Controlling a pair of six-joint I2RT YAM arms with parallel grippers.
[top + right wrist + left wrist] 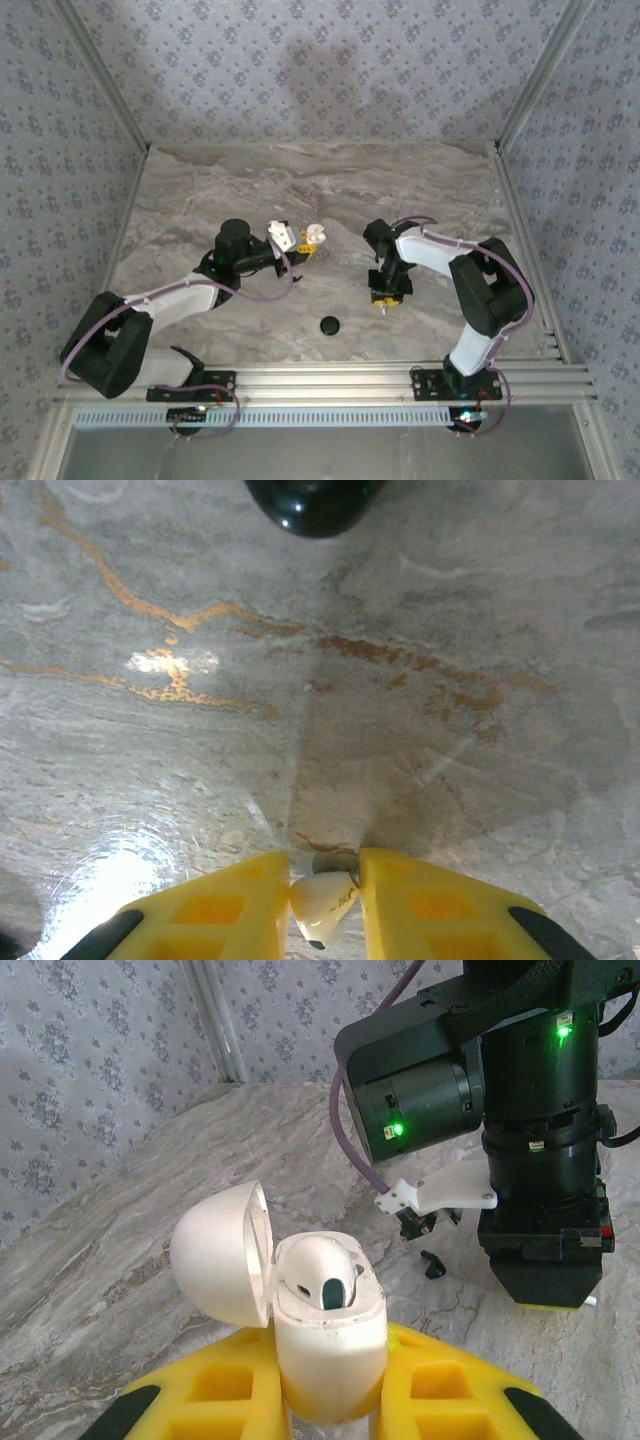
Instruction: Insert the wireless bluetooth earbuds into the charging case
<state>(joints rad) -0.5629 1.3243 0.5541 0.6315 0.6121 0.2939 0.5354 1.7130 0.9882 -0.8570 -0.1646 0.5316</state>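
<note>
My left gripper (330, 1365) is shut on the white charging case (328, 1335), holding it upright above the table. The case's lid (215, 1250) is swung open to the left, and one white earbud (320, 1275) sits inside. From above, the case (315, 234) shows at the tips of the left gripper (298, 240). A small black part of the right arm's wrist camera shows beyond the case. My right gripper (325, 870) points down at the table, its yellow fingers closing on a white earbud (322, 905). In the top view the right gripper (386, 298) hangs right of centre.
A round black disc (330, 325) lies on the marble table (330, 190) near the front edge, between the arms; its rim (312, 502) appears at the lower left of the right wrist view. The right arm's wrist (535, 1160) stands close behind the case. Patterned walls enclose the table.
</note>
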